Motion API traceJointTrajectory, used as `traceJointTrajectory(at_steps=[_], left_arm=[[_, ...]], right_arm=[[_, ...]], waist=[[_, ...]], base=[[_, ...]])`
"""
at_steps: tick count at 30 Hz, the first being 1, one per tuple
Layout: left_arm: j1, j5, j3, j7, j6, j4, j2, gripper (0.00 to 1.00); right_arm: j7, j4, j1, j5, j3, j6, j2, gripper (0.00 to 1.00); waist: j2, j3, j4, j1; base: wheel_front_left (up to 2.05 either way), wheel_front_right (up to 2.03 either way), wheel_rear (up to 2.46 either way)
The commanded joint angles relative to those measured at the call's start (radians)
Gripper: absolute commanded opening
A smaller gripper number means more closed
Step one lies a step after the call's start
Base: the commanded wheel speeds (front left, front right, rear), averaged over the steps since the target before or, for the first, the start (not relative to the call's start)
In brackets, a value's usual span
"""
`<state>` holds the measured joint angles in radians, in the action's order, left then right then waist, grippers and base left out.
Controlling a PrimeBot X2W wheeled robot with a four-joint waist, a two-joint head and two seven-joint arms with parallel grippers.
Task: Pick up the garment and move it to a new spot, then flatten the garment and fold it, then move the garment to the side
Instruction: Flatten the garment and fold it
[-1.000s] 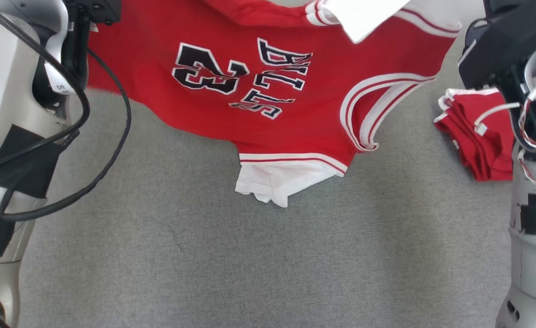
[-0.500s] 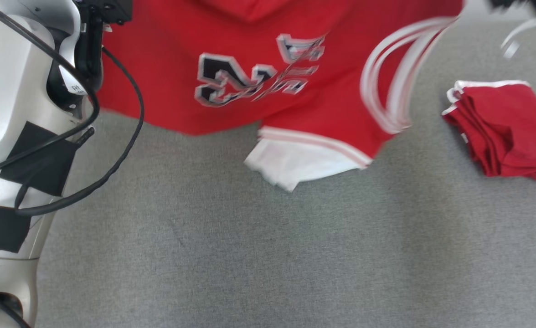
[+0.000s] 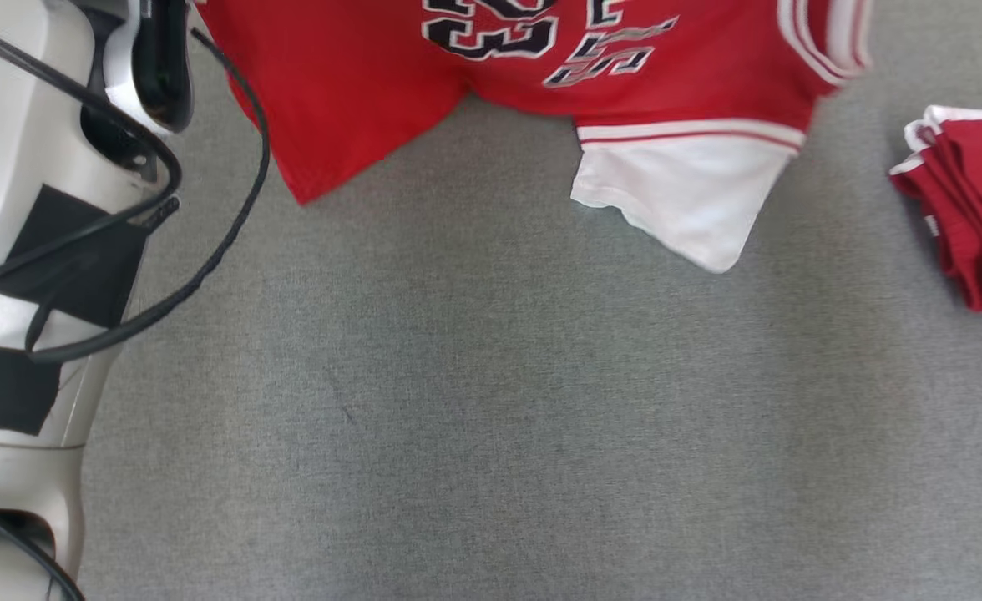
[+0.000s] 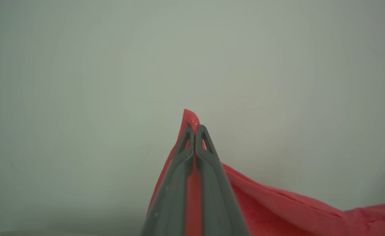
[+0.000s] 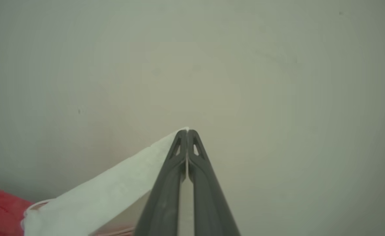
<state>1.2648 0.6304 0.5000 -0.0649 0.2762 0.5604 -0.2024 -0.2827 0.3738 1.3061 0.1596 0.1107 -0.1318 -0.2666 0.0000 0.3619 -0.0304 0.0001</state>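
The garment (image 3: 357,92) is a red jersey with black-and-white lettering and a white sleeve (image 3: 683,196); it hangs across the top of the head view above the grey cloth surface. In the left wrist view my left gripper (image 4: 194,126) is shut on a red corner of the garment (image 4: 277,209), which trails off to the lower right. In the right wrist view my right gripper (image 5: 187,131) is shut on a white edge of the garment (image 5: 107,193). My pale left forearm (image 3: 32,250) with its black cable takes up the head view's left side.
A folded red garment with white trim (image 3: 971,217) lies at the right edge of the grey surface (image 3: 491,417). Both wrist views look toward a plain pale wall.
The garment has risen toward the top of the head view and shifted right, with its white sleeve swinging right. My right arm has left the head view. The left forearm has moved slightly.
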Motion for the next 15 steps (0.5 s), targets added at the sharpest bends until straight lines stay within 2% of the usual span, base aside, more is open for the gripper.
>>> traceJointTrajectory(at_steps=[1, 5, 15], left_arm=[[0.014, 0.004, -0.009, -0.013, 0.000, 0.010, 0.003, 0.00], [0.055, 0.018, -0.026, -0.065, -0.038, 0.022, 0.010, 0.00], [0.181, -0.022, -0.051, -0.181, -0.072, 0.036, 0.019, 0.00]], right_arm=[[0.011, 0.023, 0.011, 0.004, -0.006, 0.002, -0.020, 0.00], [0.060, 0.071, 0.054, 0.005, -0.010, 0.002, -0.007, 0.00], [0.301, 0.139, 0.239, -0.111, -0.074, 0.002, 0.053, 0.00]], waist=[[0.0000, 0.025, 0.018, -0.0001], [0.0000, 0.059, 0.022, -0.0001], [0.0000, 0.134, 0.016, -0.0001]], base=[[0.00, 0.00, 0.00], [0.00, 0.00, 0.00], [0.00, 0.00, 0.00]])
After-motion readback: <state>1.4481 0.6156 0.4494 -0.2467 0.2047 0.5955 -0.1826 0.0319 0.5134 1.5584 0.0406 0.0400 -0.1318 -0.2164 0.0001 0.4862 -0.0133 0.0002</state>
